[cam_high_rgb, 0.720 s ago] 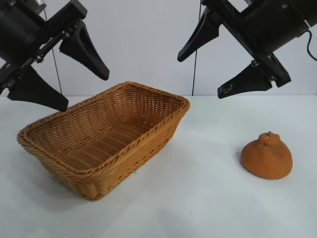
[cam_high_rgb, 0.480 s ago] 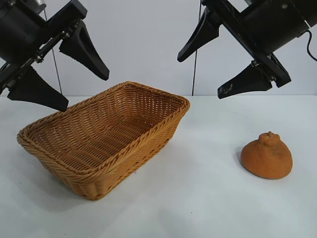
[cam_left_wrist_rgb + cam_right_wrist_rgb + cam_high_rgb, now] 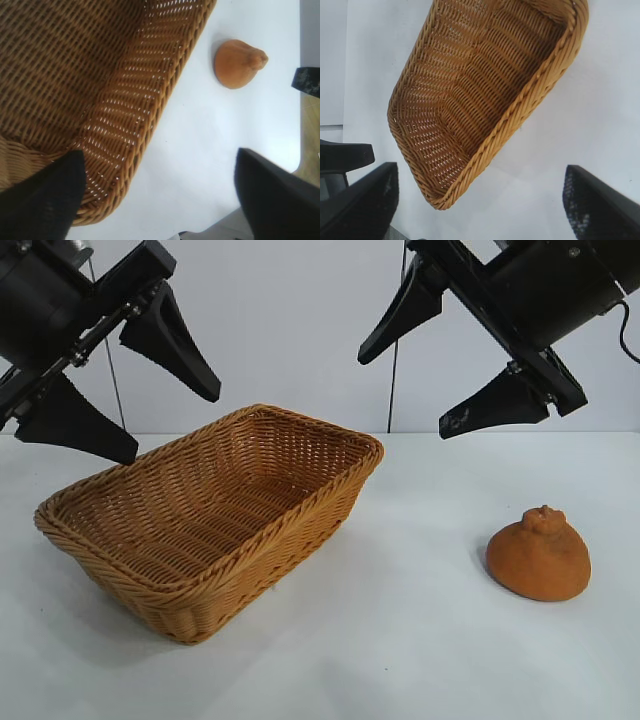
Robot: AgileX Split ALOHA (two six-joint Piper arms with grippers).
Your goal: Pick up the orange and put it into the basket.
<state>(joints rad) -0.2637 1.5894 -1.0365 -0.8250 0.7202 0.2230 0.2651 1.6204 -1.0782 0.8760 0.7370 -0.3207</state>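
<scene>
The orange [image 3: 538,556], dull burnt-orange with a knobby neck, rests on the white table at the right front; it also shows in the left wrist view [image 3: 239,63]. The honey-tan wicker basket [image 3: 330,495] stands empty at the left centre and shows in the left wrist view [image 3: 150,105] and the right wrist view [image 3: 520,115]. My left gripper [image 3: 172,422] hangs open and empty high above the basket's left end. My right gripper [image 3: 402,392] hangs open and empty high above the table, between basket and orange, well above the orange.
The white table [image 3: 400,640] spreads around the basket and the orange, with a pale wall behind. The table's edge shows in the left wrist view [image 3: 295,165]. The left gripper's finger shows far off in the right wrist view [image 3: 345,155].
</scene>
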